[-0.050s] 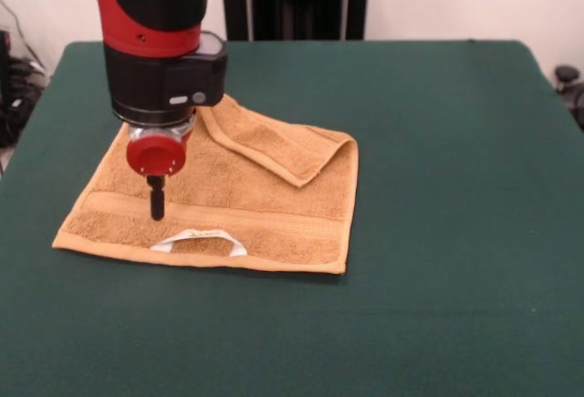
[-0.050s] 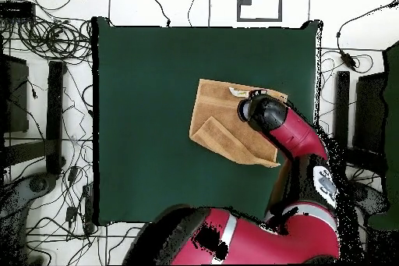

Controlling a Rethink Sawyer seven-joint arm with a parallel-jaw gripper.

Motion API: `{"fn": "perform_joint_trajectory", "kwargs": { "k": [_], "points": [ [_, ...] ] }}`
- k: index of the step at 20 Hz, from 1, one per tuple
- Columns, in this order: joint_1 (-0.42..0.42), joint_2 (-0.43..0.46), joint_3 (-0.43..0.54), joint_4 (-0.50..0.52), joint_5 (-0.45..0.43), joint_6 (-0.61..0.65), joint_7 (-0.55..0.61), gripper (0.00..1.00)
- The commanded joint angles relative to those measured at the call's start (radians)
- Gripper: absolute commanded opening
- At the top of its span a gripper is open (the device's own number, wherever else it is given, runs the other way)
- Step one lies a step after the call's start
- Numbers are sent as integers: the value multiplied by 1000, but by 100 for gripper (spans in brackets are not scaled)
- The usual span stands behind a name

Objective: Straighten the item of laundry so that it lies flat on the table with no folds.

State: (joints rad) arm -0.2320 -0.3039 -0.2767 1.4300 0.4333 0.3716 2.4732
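My claw hangs over the towel, its dark tip down at the woven band near the white tag; I cannot tell if it is released or clenched. The towel lies on the green tabletop, one corner folded back over itself.

Orange-tan towel with woven band stripe and white tag, on dark green table; red-and-black arm.
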Motion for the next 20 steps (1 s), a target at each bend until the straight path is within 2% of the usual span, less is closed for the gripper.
{"fn": "perform_joint_trajectory", "kwargs": {
  "k": [1,5,12,20],
  "points": [
    [98,35,-48,87,99,207,388,100],
    [74,30,-32,94,128,314,407,100],
    [81,44,-30,107,159,313,457,100],
    [80,67,-22,31,187,425,545,100]
  ]
}}
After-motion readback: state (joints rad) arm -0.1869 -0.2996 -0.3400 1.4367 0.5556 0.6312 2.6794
